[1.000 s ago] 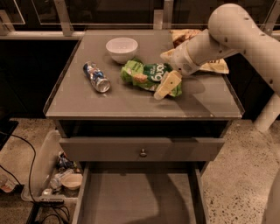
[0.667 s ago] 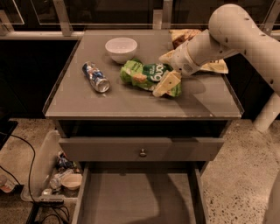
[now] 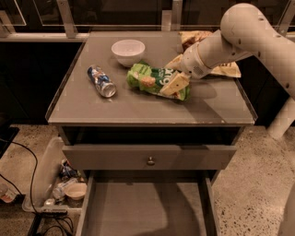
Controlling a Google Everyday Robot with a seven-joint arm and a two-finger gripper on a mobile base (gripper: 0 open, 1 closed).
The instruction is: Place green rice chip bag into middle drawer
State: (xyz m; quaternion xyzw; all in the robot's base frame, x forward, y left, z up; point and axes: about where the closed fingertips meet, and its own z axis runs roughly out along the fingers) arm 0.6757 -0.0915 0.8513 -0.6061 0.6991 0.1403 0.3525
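**A:** Tabletop first: a flat grey cabinet top (image 3: 138, 110), with a crinkly bright-green rice chip bag (image 3: 154, 79) lying near its middle. And the room?

**B:** Speckled stone floor (image 3: 251, 193) below and dark glass (image 3: 120, 11) in pale frames behind. Left of the green bag, a blue-and-silver can (image 3: 102, 82) lies on its side. Behind the bag to the left sits a round white bowl (image 3: 128, 50).

**A:** What is hard to see?

**B:** A brown-and-yellow chip bag (image 3: 228, 70) behind the green bag to the right, mostly covered by the pale robot arm (image 3: 249, 27). Below the green bag, under the grey drawer front (image 3: 115, 156) with its round metal knob, the wide grey middle drawer (image 3: 147, 209) stands pulled out. Its near end is cut off at the lower edge of the view.

**A:** And the gripper (image 3: 165, 79)?

**B:** It is at the green bag's right end with its tan fingers (image 3: 175, 84) spread, one lying over the bag and one behind it. The bag rests on the top, not in the drawer.

**A:** Any change from a second ago?

**B:** Yes, the fingers have been closing on the bag. Gripper and bag sit much as they did.
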